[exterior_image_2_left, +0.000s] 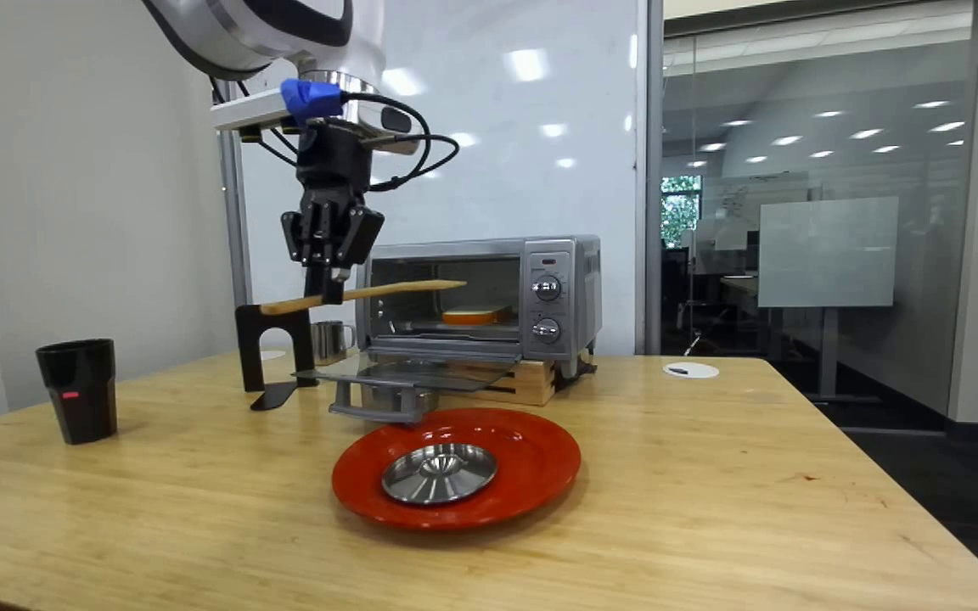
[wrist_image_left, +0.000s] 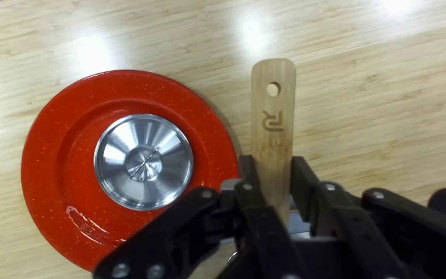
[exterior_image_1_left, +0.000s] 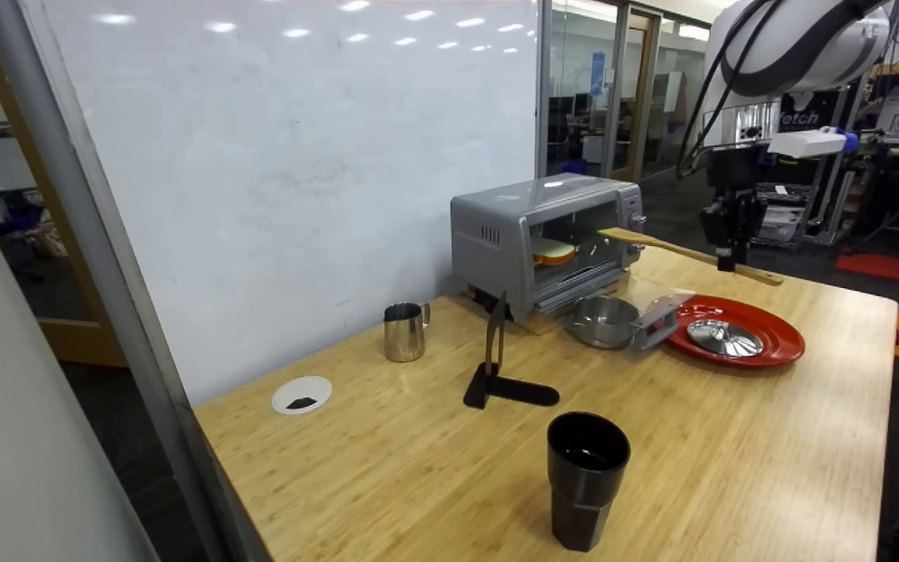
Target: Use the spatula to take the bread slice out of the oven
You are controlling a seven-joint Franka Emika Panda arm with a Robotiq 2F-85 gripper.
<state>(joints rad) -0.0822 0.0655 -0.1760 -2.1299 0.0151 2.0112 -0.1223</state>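
The light wooden spatula (exterior_image_1_left: 672,248) is level in the air before the oven; it also shows in an exterior view (exterior_image_2_left: 408,288). My gripper (exterior_image_1_left: 727,264) is shut on its handle, also in an exterior view (exterior_image_2_left: 325,287). In the wrist view, the gripper fingers (wrist_image_left: 272,170) flank the handle (wrist_image_left: 273,128); the blade is hidden there. The blade tip points toward the oven's (exterior_image_1_left: 492,242) opening. The silver oven (exterior_image_2_left: 587,288) has its glass door (exterior_image_2_left: 463,373) lowered. The bread slice (exterior_image_1_left: 551,250) lies on the rack inside, also visible in an exterior view (exterior_image_2_left: 476,316).
A red plate (exterior_image_2_left: 540,467) with a metal lid (exterior_image_2_left: 438,473) stands before the oven, partly under the door handle (exterior_image_2_left: 374,407). A grey metal pot (exterior_image_1_left: 604,321) sits beneath the door. A black stand (exterior_image_1_left: 494,382), metal pitcher (exterior_image_1_left: 405,334) and black cup (exterior_image_1_left: 586,476) stand nearby.
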